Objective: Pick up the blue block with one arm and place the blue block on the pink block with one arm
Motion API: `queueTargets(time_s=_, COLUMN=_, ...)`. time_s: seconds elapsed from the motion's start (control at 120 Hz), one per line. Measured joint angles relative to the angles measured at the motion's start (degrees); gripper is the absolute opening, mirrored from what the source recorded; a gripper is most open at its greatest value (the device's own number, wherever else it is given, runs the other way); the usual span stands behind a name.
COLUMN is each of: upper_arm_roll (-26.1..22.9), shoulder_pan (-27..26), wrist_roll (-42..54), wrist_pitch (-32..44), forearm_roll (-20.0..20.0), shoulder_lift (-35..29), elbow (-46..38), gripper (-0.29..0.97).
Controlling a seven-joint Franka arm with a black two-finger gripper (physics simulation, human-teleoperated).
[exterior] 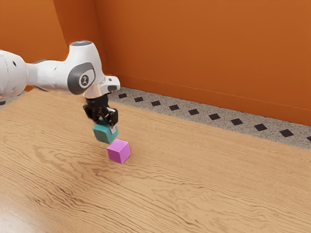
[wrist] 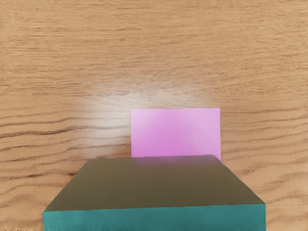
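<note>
A teal-blue block hangs in the air with my black gripper shut on it, its fingers clamping it from two sides. The pink block rests on the wooden table just below it and slightly toward the exterior view's right. Between the two blocks a small gap remains. In the wrist view the held teal-blue block looms large under the hand and covers the near edge of the pink block, whose top face lies beyond it.
The wooden table stretches wide around the blocks. A grey speckled floor strip with black diamonds runs along the orange wall behind the table.
</note>
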Motion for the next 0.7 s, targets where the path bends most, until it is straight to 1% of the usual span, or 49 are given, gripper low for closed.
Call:
queueTargets(time_s=0.158, upper_arm_roll=-0.7, shoulder_pan=-0.2, wrist_roll=-1.5, wrist_pitch=-2.8, forearm_roll=-1.2, shoulder_lift=3.0, elbow=3.4, gripper=0.33)
queueTargets(time_s=0.25, upper_arm_roll=-1.0, shoulder_pan=-0.3, wrist_roll=-1.9, wrist_pitch=-3.7, forearm_roll=-1.1, shoulder_lift=4.0, elbow=4.3, gripper=0.33)
queueTargets(time_s=0.375, upper_arm_roll=-1.1, shoulder_pan=-0.3, wrist_roll=-2.0, wrist_pitch=-4.4, forearm_roll=-1.0, shoulder_lift=6.9, elbow=8.0, gripper=0.34)
queueTargets(time_s=0.7, upper_arm_roll=-1.0, shoulder_pan=-0.3, wrist_roll=-1.2, wrist_pitch=-5.1, forearm_roll=-0.8, shoulder_lift=7.5, elbow=8.5, gripper=0.35)
